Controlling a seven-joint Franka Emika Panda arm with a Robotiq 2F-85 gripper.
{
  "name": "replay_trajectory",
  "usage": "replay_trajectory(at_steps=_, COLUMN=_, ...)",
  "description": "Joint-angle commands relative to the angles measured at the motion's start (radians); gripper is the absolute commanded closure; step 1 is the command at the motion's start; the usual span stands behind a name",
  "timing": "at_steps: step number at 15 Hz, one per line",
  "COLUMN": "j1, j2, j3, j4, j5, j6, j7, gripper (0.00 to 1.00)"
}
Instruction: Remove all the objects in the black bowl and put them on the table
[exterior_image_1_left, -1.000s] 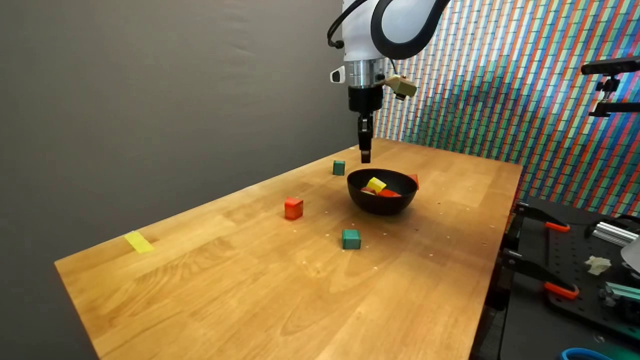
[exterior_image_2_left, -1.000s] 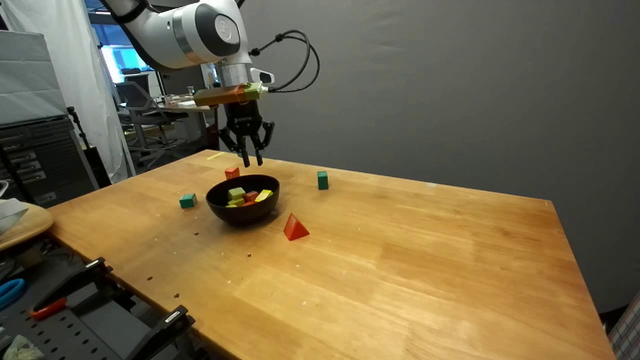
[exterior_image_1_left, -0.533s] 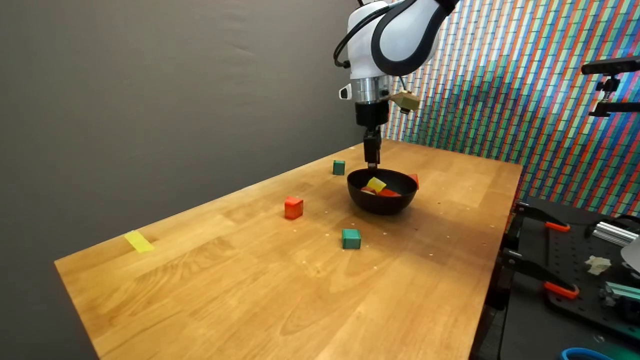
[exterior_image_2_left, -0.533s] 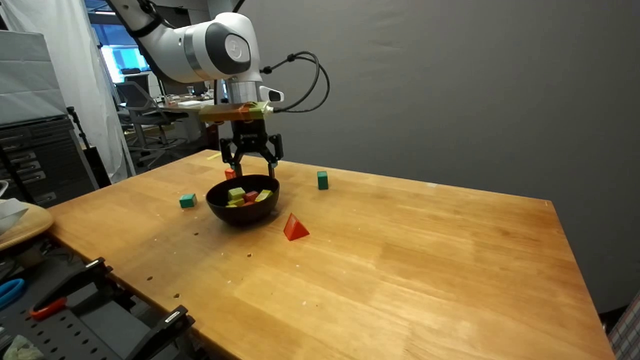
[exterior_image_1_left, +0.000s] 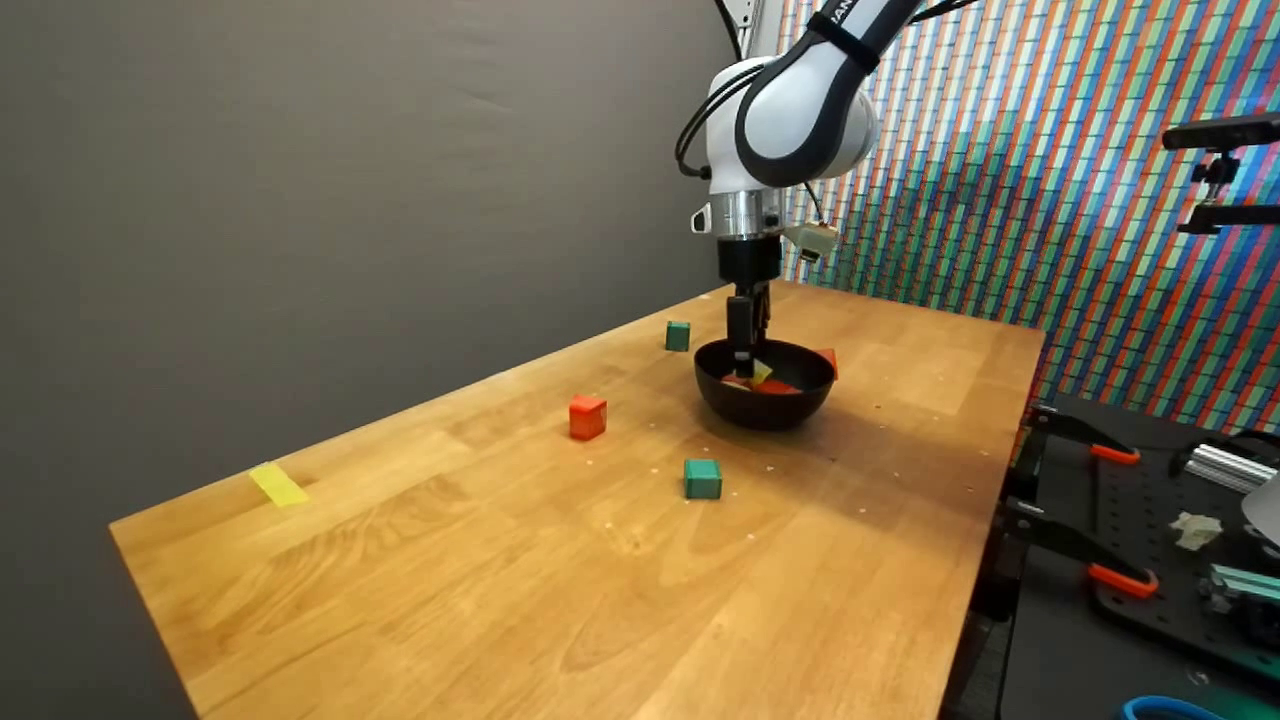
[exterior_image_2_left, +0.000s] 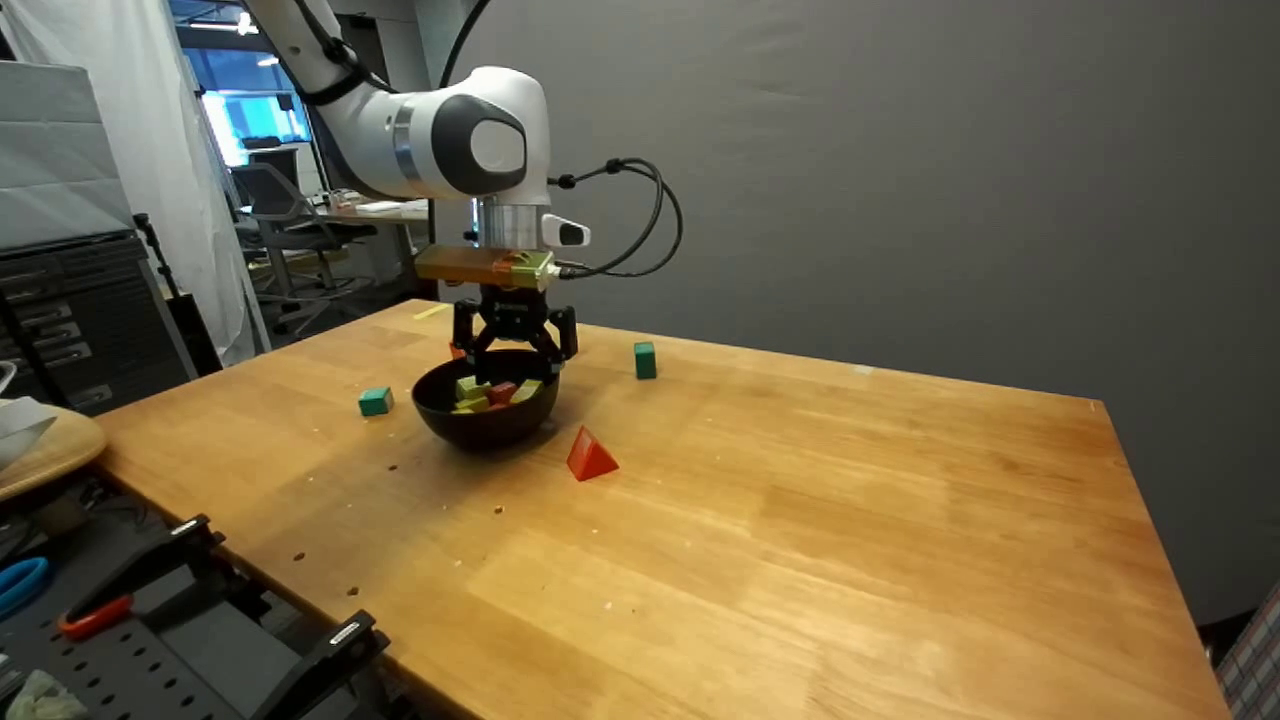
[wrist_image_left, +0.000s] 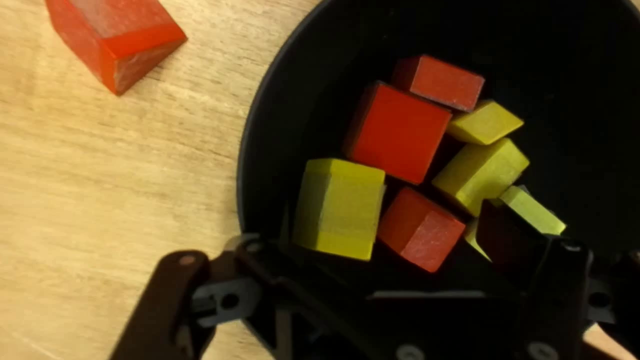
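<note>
The task looked partly done. In an exterior view, two small green cubes (exterior_image_1_left: 703, 479) and one small orange-red cube (exterior_image_1_left: 588, 417) lay on the light-brown wooden table (exterior_image_1_left: 450, 560), outside the round, smooth black bowl (exterior_image_1_left: 765, 411). In an exterior view, one red pyramid-like block (exterior_image_2_left: 592, 456) made four out; the black gripper (exterior_image_2_left: 517, 368) reached down at the bowl, its jaws standing well apart with nothing gripped. The wrist view showed what was left inside: three red blocks (wrist_image_left: 400, 135) and at least four yellow blocks (wrist_image_left: 347, 215), one partly hidden by a fingertip (wrist_image_left: 511, 237).
</note>
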Motion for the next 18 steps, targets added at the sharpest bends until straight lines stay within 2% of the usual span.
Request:
replay_trajectory(at_steps=1, j1=-0.031, j2=0.015, j3=0.017, j4=0.01, j5=0.042, j6=0.029, j7=-0.031, gripper=0.3)
replay_trajectory(at_steps=4, j1=-0.035, j2=0.017, j3=0.014, j4=0.007, j5=0.046, j6=0.037, j7=-0.031, gripper=0.54)
replay_trajectory(at_steps=6, j1=-0.037, j2=0.013, j3=0.014, j4=0.008, j5=0.045, j6=0.039, j7=-0.031, gripper=0.55)
replay_trajectory(at_steps=7, j1=-0.039, j2=0.011, j3=0.015, j4=0.007, j5=0.046, j6=0.039, j7=-0.033, gripper=0.6)
replay_trajectory(at_steps=9, j1=-0.04, j2=0.019, j3=0.018, j4=0.008, j5=0.048, j6=0.038, j7=-0.036, gripper=0.6)
replay_trajectory(at_steps=13, j1=-0.043, j2=0.032, j3=0.032, j4=0.017, j5=0.059, j6=0.025, j7=-0.056, gripper=0.73)
replay_trajectory(at_steps=15, j1=-0.043, j2=0.009, j3=0.031, j4=0.005, j5=0.055, j6=0.019, j7=-0.061, gripper=0.85)
replay_trajectory(at_steps=18, j1=-0.026, j2=-0.059, j3=0.013, j4=-0.036, j5=0.021, j6=0.002, j7=-0.039, gripper=0.86)
